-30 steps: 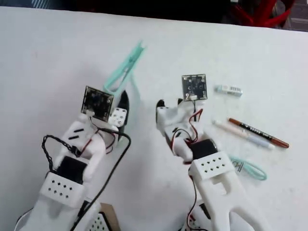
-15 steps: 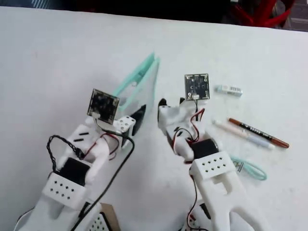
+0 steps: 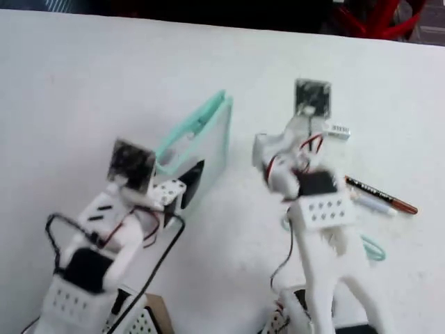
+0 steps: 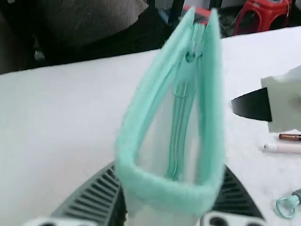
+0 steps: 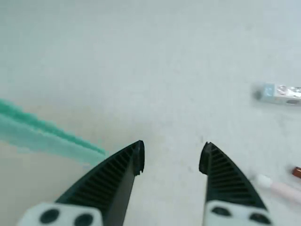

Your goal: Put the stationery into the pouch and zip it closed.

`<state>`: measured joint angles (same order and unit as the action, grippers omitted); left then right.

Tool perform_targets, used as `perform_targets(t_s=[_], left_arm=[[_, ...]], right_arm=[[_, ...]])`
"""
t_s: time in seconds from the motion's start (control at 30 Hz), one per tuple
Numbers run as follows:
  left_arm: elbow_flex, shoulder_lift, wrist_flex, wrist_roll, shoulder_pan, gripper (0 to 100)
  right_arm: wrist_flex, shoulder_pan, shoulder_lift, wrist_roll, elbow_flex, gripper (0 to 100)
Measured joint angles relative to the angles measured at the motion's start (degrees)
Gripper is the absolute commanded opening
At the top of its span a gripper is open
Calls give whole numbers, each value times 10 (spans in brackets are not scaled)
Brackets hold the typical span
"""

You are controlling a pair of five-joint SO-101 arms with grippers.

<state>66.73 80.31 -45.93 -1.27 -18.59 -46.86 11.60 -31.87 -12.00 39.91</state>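
Mid-frame the left gripper (image 3: 186, 182) was clamped on the pouch (image 3: 201, 136) — the right gripper (image 5: 171, 160), jaws apart, needed a centred grab on the brown pen (image 3: 381, 195)

No word, number or sign can be read anywhere on the table. The brown pen (image 3: 381, 195) carries a row of dark print along its barrel, too small to make out. The small eraser (image 5: 281, 92) has a pale sleeve with dark marks like a label or bar code at 1 end, and these are just as illegible.
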Motion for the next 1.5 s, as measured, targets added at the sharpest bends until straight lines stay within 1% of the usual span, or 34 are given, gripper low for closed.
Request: perform_targets(t_s=[0.07,0.13,0.27,0.37,0.47,0.6,0.73,0.8,0.93,1.1,1.17,1.27,1.37,1.5], left_arm=[[10,51,-11,0,0,215],[29,87,-12,11,0,215],[50,115,-21,20,0,215],[51,133,-33,22,0,212],[55,147,-35,22,0,211],[77,166,-35,22,0,211],[87,191,-35,22,0,211],[91,200,-35,22,0,211],[96,204,-35,22,0,211],[96,203,-35,22,0,211],[96,203,-35,22,0,211],[96,203,-35,22,0,211],[96,203,-35,22,0,211],[96,203,-35,22,0,211]], right_arm=[[-44,-27,41,6,-58,194],[-92,-45,77,40,-116,194],[-188,-62,131,136,-225,196],[-251,-102,178,215,-292,195],[-303,-158,241,306,-360,195],[-366,-241,353,455,-457,195],[-399,-289,463,607,-542,194],[-399,-306,514,664,-576,194],[-383,-332,605,734,-636,192],[-361,-360,705,811,-687,120],[-361,-364,735,837,-699,128],[-376,-373,746,854,-718,159],[-411,-387,745,868,-734,166],[-448,-389,745,924,-736,166]])
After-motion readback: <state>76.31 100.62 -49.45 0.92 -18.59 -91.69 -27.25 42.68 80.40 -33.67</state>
